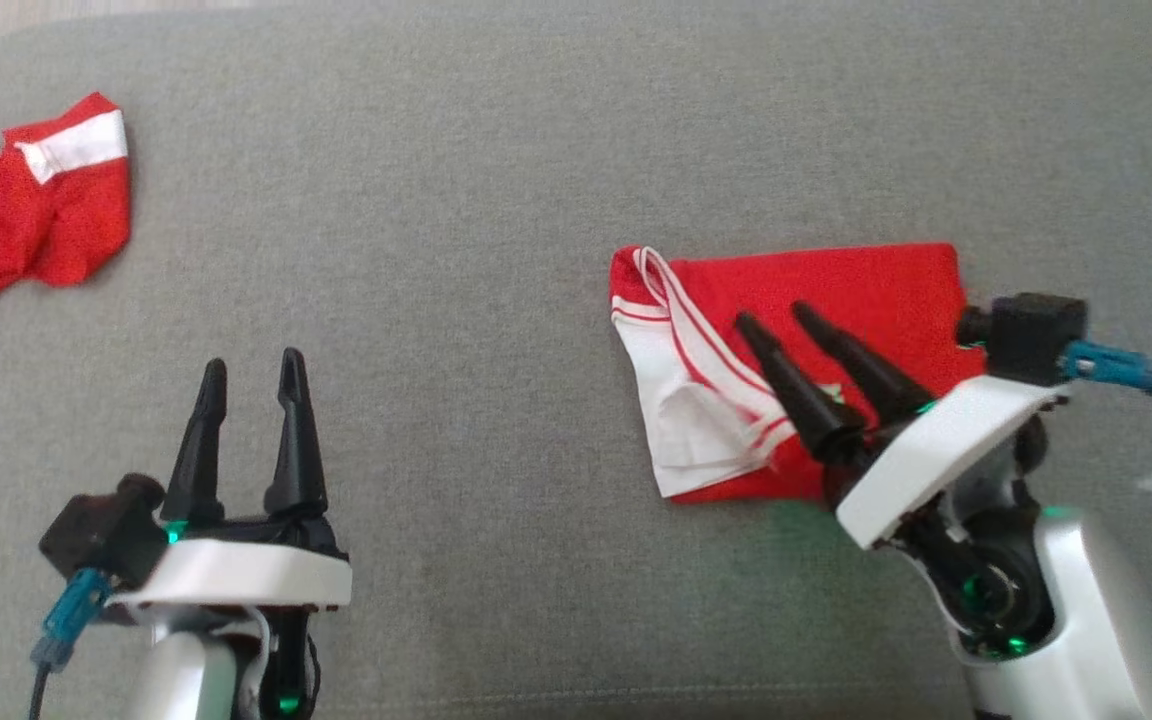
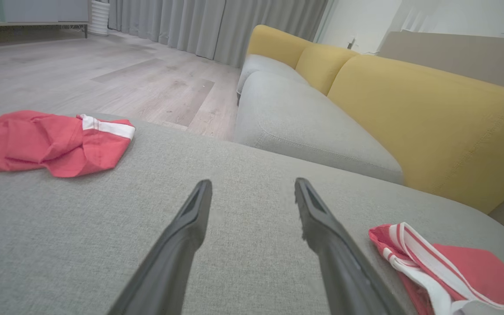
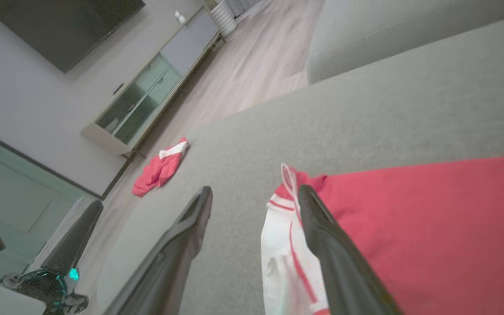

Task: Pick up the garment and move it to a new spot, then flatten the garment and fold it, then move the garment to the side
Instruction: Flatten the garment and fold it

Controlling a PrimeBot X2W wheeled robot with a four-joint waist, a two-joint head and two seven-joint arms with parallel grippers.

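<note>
The garment (image 1: 836, 290) is red with white striped trim and lies folded flat on the grey cushion (image 1: 496, 200), right of centre. It also appears at the lower right of the left wrist view (image 2: 470, 267) and under my right fingers (image 3: 431, 227). My right gripper (image 1: 770, 313) hovers over the garment's near left part, open, with nothing between its fingers. In the right wrist view this gripper (image 3: 255, 189) has one finger above the white trim and the other above bare cushion. My left gripper (image 1: 253, 360) stands open over bare cushion at the lower left, also in its own wrist view (image 2: 253, 181).
A second red garment (image 1: 26, 220) with a white band lies crumpled at the cushion's far left edge (image 2: 46, 142). Beyond the cushion stand a grey-and-yellow sofa (image 2: 409, 109) and wooden floor (image 2: 103, 74). A low cabinet (image 3: 147, 96) stands against the wall.
</note>
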